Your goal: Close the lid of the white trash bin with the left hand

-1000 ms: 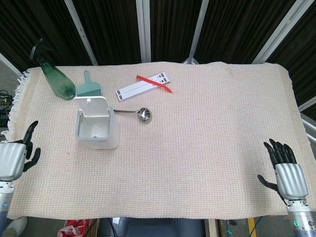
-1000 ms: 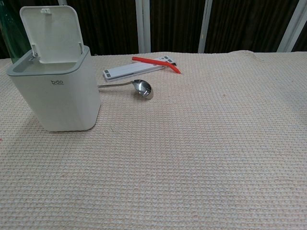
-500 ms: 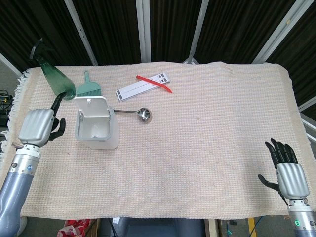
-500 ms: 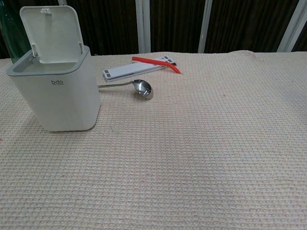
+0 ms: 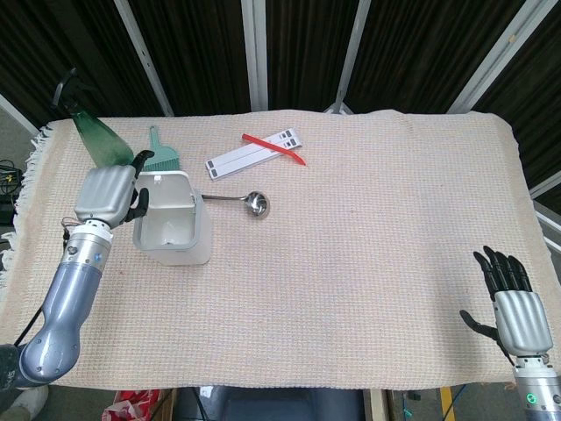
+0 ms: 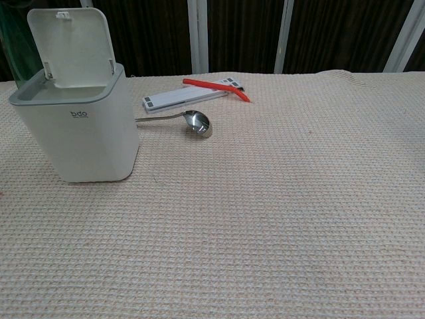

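bin: white square plastic trash bin at surface's left, hinged lid upright, open
left robot hand: just beside bin's left, empty; finger state unclear
right robot hand: near-right corner, fingers spread, empty

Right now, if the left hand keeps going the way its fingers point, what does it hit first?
Probably the raised lid of the white bin: the left hand sits just beside it. Height is unclear from above.

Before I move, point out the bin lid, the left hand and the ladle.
bin lid (image 6: 73, 46), chest view, middle of the raised flap.
left hand (image 5: 107, 194), head view, back of the hand.
ladle (image 6: 198, 123), chest view, on the bowl.
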